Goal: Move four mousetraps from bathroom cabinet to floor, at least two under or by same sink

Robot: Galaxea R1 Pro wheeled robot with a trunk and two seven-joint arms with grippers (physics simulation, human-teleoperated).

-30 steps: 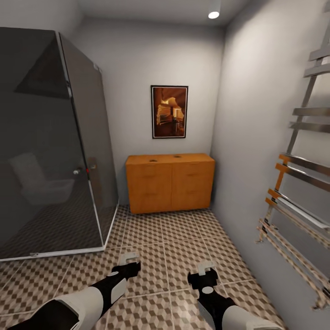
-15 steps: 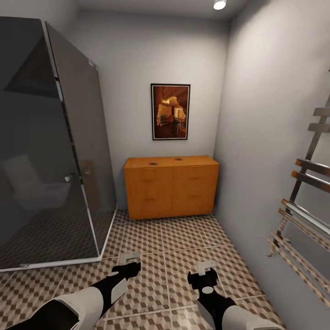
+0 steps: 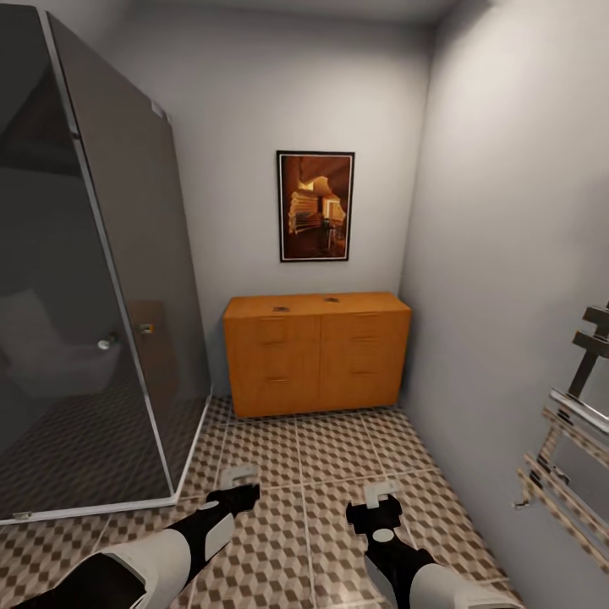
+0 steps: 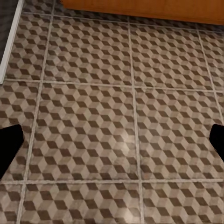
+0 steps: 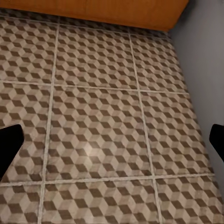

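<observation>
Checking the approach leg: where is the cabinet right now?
In the head view the cabinet stands against the far wall, below the framed picture, between the shower enclosure and the right wall.

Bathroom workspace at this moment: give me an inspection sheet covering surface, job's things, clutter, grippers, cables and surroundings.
Surface: bathroom floor, glossy cube-pattern tiles with pale grout.
Job's things: cabinet against the back wall, drawers shut; two small objects lie on its top, too small to identify. Mousetraps nothing seen; sink nothing seen.
Clutter: nothing seen on the tiles.
Grippers: left gripper and right gripper held low over the tiles, both open and empty; the wrist views show dark fingertips wide apart.
Cables: nothing seen.
Surroundings: dark glass shower enclosure at left, framed picture above the cabinet, metal towel rail on the right wall.
</observation>
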